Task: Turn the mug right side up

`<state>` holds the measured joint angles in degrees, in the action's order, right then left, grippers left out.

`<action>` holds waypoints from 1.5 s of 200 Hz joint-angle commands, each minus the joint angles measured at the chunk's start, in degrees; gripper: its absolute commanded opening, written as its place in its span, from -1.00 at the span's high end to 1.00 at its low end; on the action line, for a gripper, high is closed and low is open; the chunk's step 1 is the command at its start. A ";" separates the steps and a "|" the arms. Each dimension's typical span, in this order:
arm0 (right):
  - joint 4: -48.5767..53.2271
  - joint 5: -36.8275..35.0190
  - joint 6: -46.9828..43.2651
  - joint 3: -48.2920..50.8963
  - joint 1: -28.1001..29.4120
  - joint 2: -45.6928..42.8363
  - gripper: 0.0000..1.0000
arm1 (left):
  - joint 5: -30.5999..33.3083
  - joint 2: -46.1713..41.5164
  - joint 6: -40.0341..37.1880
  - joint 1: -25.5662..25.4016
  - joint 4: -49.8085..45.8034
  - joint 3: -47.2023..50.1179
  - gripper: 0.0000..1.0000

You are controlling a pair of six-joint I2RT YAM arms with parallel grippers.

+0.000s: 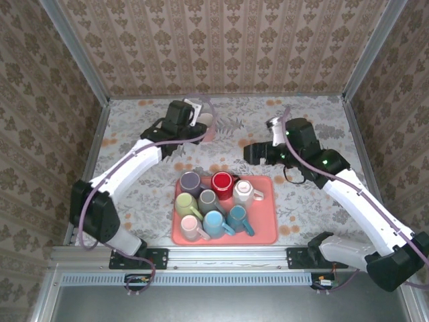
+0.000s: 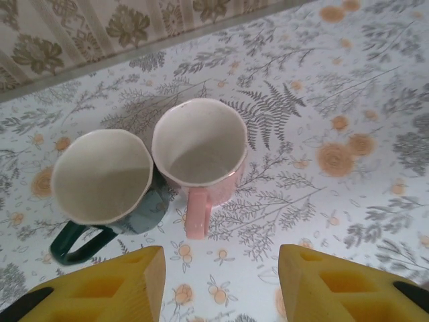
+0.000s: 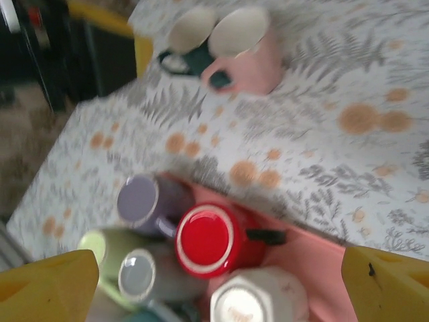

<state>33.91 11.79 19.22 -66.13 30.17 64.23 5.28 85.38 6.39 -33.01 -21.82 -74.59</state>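
Pink mug (image 2: 200, 155): standing mouth up on the floral table (image 2: 348, 87), centre of the left wrist view. Its cream interior is open to the camera and its handle points toward the bottom edge of the frame. In the right wrist view it sits at top centre (image 3: 247, 48).

Dark green mug (image 2: 100, 178): also mouth up, immediately left of the pink mug with the rims meeting. Its handle is at lower left.

Left gripper (image 2: 221, 275): yellow fingers (image 2: 124, 285) spread apart along the bottom edge, holding nothing and clear of both mugs.

Right gripper (image 3: 218, 282): yellow fingers (image 3: 47, 288) spread wide at the lower corners, nothing between them, hovering over the tray.

Pink tray (image 1: 268, 233): lower centre of the top view, between the two arms and well apart from the pink mug. It carries eight mugs packed close. The red mug (image 3: 211, 241), grey mug (image 3: 139, 275) and white mug (image 3: 251, 302) have their bases upward.
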 commanded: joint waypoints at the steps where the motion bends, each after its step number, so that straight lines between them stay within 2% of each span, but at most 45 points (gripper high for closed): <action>1: 9.64 -3.24 -8.43 -3.33 5.94 1.84 -0.87 | -1.94 -5.85 -0.08 0.55 -7.15 2.07 0.02; 50: 17.57 -6.09 -13.37 -6.57 11.32 5.31 -0.85 | -2.57 -17.58 2.06 2.94 -13.89 8.29 0.01; 76: 22.86 -11.69 -18.06 -9.71 13.72 8.36 -0.87 | -2.38 -22.67 4.22 3.40 -12.05 13.99 -0.02; 107: 22.01 -15.93 -22.54 -8.31 14.83 8.77 -0.89 | -1.98 -26.57 4.80 3.57 -9.01 18.86 -0.02; 142: 20.50 -9.57 -32.53 -4.03 15.30 7.11 -0.85 | -4.75 -27.57 6.26 3.31 -8.53 19.23 -0.02; 161: 21.58 -9.55 -40.98 -1.85 16.44 6.13 -0.88 | -3.55 -28.77 6.21 3.22 -7.33 21.14 -0.02; 198: 20.82 -8.65 -50.95 0.93 16.32 4.31 -0.91 | -0.08 -32.11 6.08 3.10 -7.50 21.93 -0.02; 218: 20.56 -7.19 -52.94 0.74 15.90 4.66 -0.92 | 2.34 -32.56 6.53 3.04 -9.32 21.47 -0.03; 252: 19.39 -4.77 -55.20 0.61 13.69 5.93 -0.93 | -0.04 -32.02 6.44 2.69 -7.90 22.44 -0.03; 274: 18.46 0.31 -56.44 -0.29 12.34 6.91 -0.96 | -0.63 -31.86 6.33 2.30 -7.23 22.64 -0.03; 300: 18.04 2.88 -57.29 -1.76 11.80 9.61 -1.00 | -0.58 -31.92 5.76 0.91 -7.44 22.67 -0.03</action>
<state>52.84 9.37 -35.46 -65.87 42.57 71.29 5.13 53.56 12.03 -30.85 -30.00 -52.38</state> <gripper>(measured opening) 0.996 0.516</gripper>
